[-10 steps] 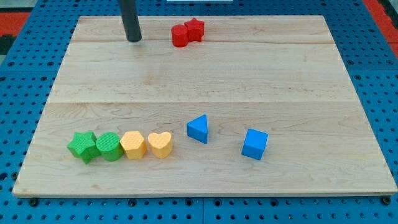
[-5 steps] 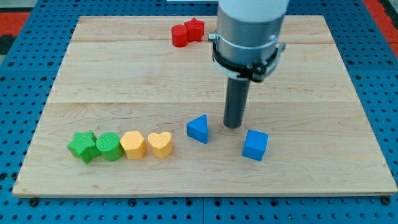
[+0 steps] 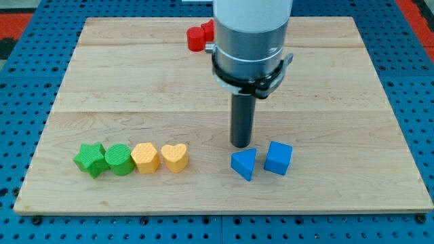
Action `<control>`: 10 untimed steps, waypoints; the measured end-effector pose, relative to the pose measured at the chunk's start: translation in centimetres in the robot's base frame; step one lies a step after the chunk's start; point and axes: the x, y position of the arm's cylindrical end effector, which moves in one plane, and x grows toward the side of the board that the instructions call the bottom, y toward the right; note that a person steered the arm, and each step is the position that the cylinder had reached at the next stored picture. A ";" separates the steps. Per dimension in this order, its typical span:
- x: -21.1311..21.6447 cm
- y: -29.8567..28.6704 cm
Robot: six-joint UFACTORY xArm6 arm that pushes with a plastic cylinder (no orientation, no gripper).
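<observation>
**Tip parked just above the blue triangle, red pair partly hidden**

Hidden/cut off: the arm body covers part of one of the red blocks at the view's top; only a red cylinder-like piece and a sliver of a second red one show left of the arm, and that second shape can't be made out. The arm's upper part runs out of frame at the top.

No fingers on this rig, so no open/closed state to give; it's a bare rod.

My tip sits on the wooden worktop, just above the blue triangle in the view, very close; contact or a hair apart, can't tell. Rod stands upright, long axis vertical.

Relative to the blue triangle:
- blue cube just beside it on the view's right, near touching, turned slightly askew.
- yellow heart to the view's left, clear gap between.
- beyond that, in one touching row running left: yellow hexagon-like block, green cylinder, green star.

The triangle's apex points towards the view's upper right.
</observation>
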 end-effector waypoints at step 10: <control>-5.4 6.6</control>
